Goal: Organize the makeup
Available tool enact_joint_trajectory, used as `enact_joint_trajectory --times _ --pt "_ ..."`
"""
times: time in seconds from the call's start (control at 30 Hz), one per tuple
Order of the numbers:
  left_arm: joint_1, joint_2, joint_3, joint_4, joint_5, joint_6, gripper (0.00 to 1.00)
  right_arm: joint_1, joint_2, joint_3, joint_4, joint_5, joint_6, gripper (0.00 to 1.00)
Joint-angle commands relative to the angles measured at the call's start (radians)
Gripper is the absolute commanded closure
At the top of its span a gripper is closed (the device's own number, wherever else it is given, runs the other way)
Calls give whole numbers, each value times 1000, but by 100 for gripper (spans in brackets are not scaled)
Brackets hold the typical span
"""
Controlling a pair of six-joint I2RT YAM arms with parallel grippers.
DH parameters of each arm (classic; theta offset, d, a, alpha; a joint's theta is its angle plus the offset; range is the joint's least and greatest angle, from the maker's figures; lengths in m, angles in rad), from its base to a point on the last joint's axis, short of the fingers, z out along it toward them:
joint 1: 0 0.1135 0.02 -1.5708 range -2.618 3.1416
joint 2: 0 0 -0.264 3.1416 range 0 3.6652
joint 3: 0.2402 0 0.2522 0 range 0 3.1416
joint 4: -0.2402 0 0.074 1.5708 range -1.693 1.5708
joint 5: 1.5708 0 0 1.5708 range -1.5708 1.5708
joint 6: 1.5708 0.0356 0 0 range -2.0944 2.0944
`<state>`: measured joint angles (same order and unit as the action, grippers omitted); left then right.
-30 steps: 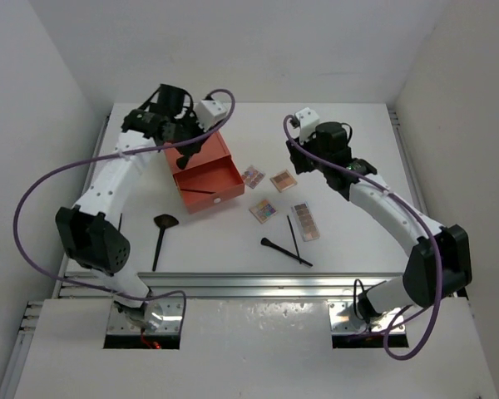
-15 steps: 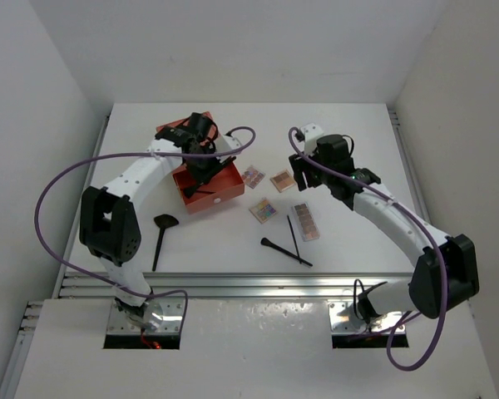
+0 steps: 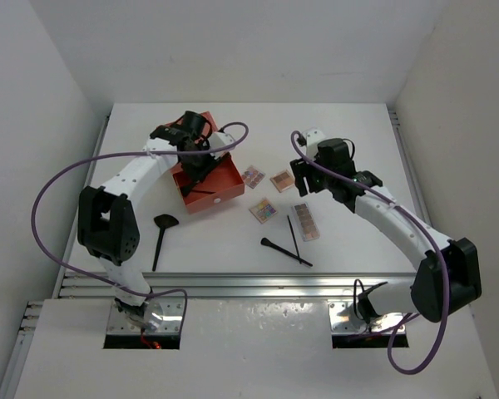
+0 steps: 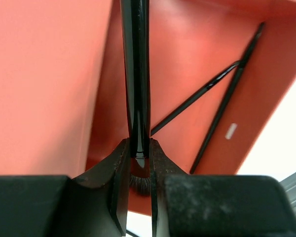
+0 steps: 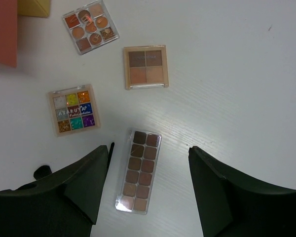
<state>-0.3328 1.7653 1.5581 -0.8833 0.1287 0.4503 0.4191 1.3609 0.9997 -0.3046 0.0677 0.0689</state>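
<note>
left gripper: clamped on a thin black brush, fingers pinching it close to the bristle end. Bristles sit back toward the wrist and the handle points straight ahead, so its long axis is in line with the gripper. The brush is over the open orange drawer box; can't tell if the far tip touches the floor. Two more thin black sticks lie in the drawer ahead and to the right of the fingers, meeting at the far end in a narrow V.

right gripper: jaws wide apart, nothing held, over the white table.
- long rectangular brown-pan palette: directly below, between the fingers, long axis fore-aft, slightly skewed
- square multicolour palette: off to the left of the fingers
- square four-pan brown palette: straight ahead
- square round-pan palette: further ahead-left, near the drawer corner
</note>
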Motion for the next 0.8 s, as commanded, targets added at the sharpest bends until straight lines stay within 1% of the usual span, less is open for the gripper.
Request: enact_joint_trajectory --times 0.0,0.13,0.23,0.27,0.33,0.37,0.4,0.47,0.57,0.63,0.67,0.73,0.77 --pt "14 -46 -21 12 -32 -12 94 -2 -40 -10 5 7 3 33" --pt "14 -46 -21 3 -32 -12 94 1 -45 -12 7 7 2 33" --pt "14 -46 -21 3 -32 -21 84 1 -42 -6 10 6 5 31" --pt "14 -37 -21 3 -32 -21 75 1 -40 -6 6 6 9 31" --pt "14 -36 -21 3 -23 -30 66 0 -40 -3 5 6 3 30" --pt "14 -36 -21 3 -23 -30 57 0 -39 -1 4 6 3 28" --pt "14 -36 -21 3 -14 -30 53 0 -39 -1 -1 6 3 27" --pt "14 -36 -10 3 -14 -30 50 -2 -34 2 -8 3 3 22" --pt "23 -46 14 3 -4 -39 50 -3 -20 19 -30 -2 8 22" --pt "23 -46 46 -8 17 -48 50 0 -8 30 -60 -3 28 28" --pt "23 -46 60 -17 17 -48 50 0 -3 31 -68 -3 37 38" --pt "23 -46 110 -17 41 -61 50 0 0 17 -96 -12 95 47" --pt "23 -46 128 -26 42 -74 50 4 1 5 -99 -11 124 54"
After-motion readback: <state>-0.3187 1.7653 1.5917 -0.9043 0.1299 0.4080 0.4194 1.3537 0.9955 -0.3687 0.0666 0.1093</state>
